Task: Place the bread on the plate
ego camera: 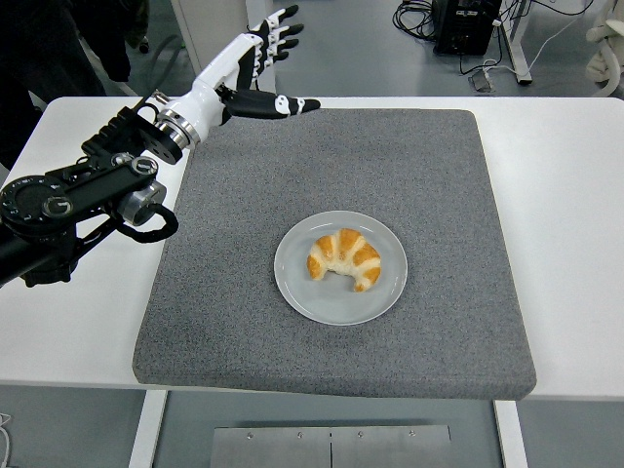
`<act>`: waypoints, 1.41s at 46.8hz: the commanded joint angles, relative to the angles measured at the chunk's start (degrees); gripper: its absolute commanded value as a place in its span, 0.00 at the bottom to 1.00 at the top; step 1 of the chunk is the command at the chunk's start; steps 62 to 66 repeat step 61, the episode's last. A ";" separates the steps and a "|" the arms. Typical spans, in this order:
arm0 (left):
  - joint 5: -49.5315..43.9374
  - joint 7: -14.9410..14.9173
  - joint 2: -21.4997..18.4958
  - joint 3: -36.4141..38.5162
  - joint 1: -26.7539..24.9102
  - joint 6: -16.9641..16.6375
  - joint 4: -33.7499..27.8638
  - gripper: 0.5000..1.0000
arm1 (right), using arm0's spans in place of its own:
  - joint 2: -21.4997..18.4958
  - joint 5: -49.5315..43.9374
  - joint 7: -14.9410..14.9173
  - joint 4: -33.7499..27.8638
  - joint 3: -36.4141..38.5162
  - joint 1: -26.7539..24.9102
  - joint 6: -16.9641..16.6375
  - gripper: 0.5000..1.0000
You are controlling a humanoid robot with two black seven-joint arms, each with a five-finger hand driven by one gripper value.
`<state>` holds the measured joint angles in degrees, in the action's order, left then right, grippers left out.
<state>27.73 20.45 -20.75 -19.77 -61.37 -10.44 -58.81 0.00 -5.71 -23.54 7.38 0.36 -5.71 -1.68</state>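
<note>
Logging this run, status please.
Left hand open, empty, raised at the mat's far-left corner. Bread on plate. Nothing in the way.

A smooth, matt grey plate [302, 283] with a golden, glazed-looking bread [343, 259] lies on a rough grey felt-like mat [439, 175] covering the smooth white table [565, 195], beyond which the left hand [255, 60] shows glossy white and black plastic shells.

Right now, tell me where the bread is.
In the head view the bread lies on the grey plate near the middle of the grey mat, well clear of the open left hand raised at the mat's far-left corner.
</note>
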 commanded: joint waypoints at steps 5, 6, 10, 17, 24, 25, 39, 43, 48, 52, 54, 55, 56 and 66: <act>-6.98 0.20 0.88 -2.82 0.38 1.21 7.56 0.94 | 0.00 0.00 -0.02 0.00 0.00 0.00 0.01 1.00; -7.68 0.20 1.06 -2.99 0.38 1.56 8.35 0.94 | 0.00 0.00 -0.02 0.00 0.00 0.00 0.09 1.00; -11.11 0.11 2.20 -4.31 0.46 2.88 10.99 0.94 | 0.00 0.00 -0.02 0.00 0.00 0.00 0.01 1.00; -15.51 0.11 3.25 -7.82 0.38 6.65 17.76 0.94 | 0.00 0.00 0.07 0.00 0.00 0.00 0.01 1.00; -16.13 0.03 5.80 -11.08 0.46 8.50 22.94 0.94 | 0.00 0.00 -0.02 0.00 0.00 0.00 0.01 1.00; -16.13 0.03 6.24 -11.34 0.46 8.68 23.47 0.94 | 0.00 0.00 0.07 0.00 0.00 0.00 0.01 1.00; -22.54 0.03 10.55 -16.70 3.98 10.96 28.04 0.95 | 0.00 0.00 0.07 0.79 0.17 1.23 -0.26 1.00; -23.95 0.03 11.60 -17.14 4.07 12.37 29.71 0.94 | 0.00 0.00 0.07 0.70 0.00 1.40 -0.17 1.00; -24.56 0.03 11.78 -17.58 4.16 14.48 30.68 0.94 | 0.00 0.00 0.07 0.18 0.00 1.31 -0.08 1.00; -24.83 0.11 11.78 -17.85 4.16 15.53 31.47 0.94 | 0.00 0.00 -0.02 0.00 0.00 1.23 0.01 1.00; -24.91 0.11 11.69 -17.93 4.16 15.97 32.00 0.94 | 0.00 0.00 0.07 0.00 0.00 1.14 0.01 1.00; -24.92 0.11 11.61 -18.02 4.16 15.97 32.26 0.95 | 0.00 0.00 0.07 0.09 0.00 1.14 0.01 1.00; -24.92 0.11 11.52 -18.20 4.16 16.23 32.62 0.94 | 0.00 0.00 0.07 0.09 0.00 1.14 0.01 1.00; -25.44 -0.06 11.60 -19.69 4.16 16.85 34.20 0.95 | 0.00 0.00 -0.02 0.18 0.00 1.23 -0.08 1.00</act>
